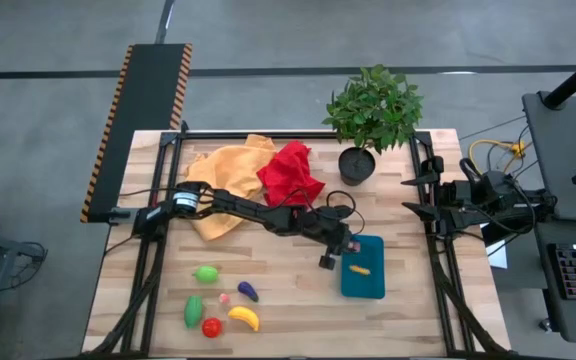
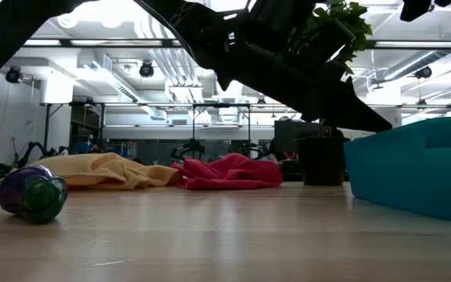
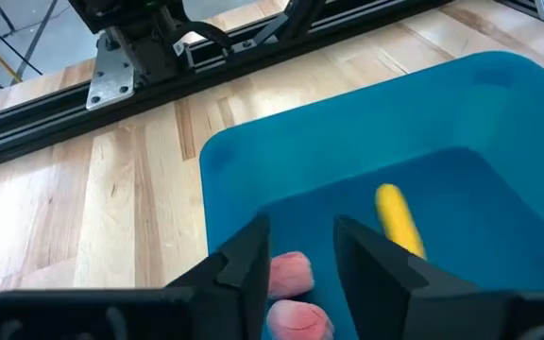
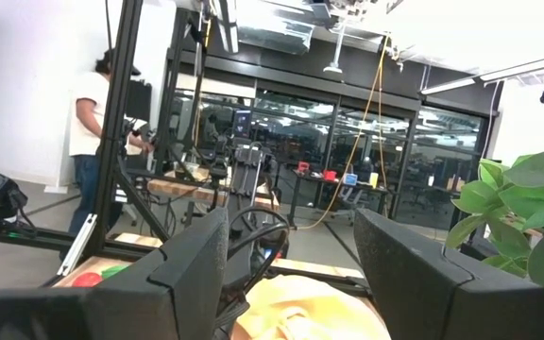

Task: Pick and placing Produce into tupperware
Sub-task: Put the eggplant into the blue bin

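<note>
Left tool (image 1: 329, 258): reaches across the counter (image 1: 288, 300) from the left side and hangs at the far-left corner of the tupperware (image 1: 363, 268); in the left wrist view its fingers (image 3: 244, 264) sit close together, clamped on a small pink piece (image 3: 291, 272) held above the tupperware floor (image 3: 461, 123)

Right tool (image 4: 291, 255): parked at the right edge of the counter, well apart from the produce; its fingers (image 4: 196, 255) stand wide with nothing between them

Tupperware: teal-blue, on the right half of the counter, below the potted plant (image 1: 373, 110); a small yellow-orange piece (image 1: 360, 268) lies inside it, seen also in the left wrist view (image 3: 399, 219)

Loose produce: grouped at the front left of the counter, well apart from the tupperware; round green piece (image 1: 206, 273); long green piece (image 1: 194, 310); red tomato (image 1: 211, 327); yellow banana (image 1: 244, 318); purple eggplant (image 1: 248, 291), which also shows at the left of the low view (image 2: 31, 193); a small pink bit (image 1: 224, 298) between them

Cloths: orange-yellow cloth (image 1: 230, 170) and red cloth (image 1: 290, 172) lie touching at the back of the counter; the left arm passes over them

Room: a person (image 4: 91, 142) stands beyond the counter in the right wrist view
</note>
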{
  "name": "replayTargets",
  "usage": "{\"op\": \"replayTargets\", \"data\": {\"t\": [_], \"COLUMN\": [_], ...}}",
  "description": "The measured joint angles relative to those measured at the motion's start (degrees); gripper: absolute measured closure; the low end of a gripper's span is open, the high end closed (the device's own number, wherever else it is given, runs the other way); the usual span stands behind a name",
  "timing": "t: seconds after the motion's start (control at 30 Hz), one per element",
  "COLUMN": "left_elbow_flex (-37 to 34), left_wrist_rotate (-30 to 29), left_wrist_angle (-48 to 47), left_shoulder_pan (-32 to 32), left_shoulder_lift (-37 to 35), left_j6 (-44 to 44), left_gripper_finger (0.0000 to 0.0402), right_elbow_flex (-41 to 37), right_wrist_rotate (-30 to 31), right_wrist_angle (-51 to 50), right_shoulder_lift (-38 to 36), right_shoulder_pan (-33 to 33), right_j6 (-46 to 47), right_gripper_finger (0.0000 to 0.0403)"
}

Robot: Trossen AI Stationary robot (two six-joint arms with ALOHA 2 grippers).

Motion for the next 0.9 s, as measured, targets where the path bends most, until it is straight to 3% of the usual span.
{"op": "replayTargets", "data": {"t": [0.3, 0.7, 0.9], "left_elbow_flex": [0.1, -0.2, -0.4], "left_wrist_rotate": [-0.2, -0.4, -4.9], "left_wrist_angle": [-2.8, -26.8, -36.8], "left_shoulder_pan": [0.0, -1.5, -3.5], "left_shoulder_lift": [-3.4, -13.5, -17.1], "left_j6": [0.0, 1.9, 3.1], "left_gripper_finger": [0.0297, 0.0297, 0.0297], "right_elbow_flex": [0.0, 0.0, 0.0], "right_wrist_rotate": [0.0, 0.0, 0.0], "right_wrist_angle": [0.0, -0.2, -0.2], "right_shoulder_lift": [0.0, 0.0, 0.0], "right_shoulder_pan": [0.0, 0.0, 0.0], "right_j6": [0.0, 0.0, 0.0], "right_gripper_finger": [0.0179, 0.0179, 0.0179]}}
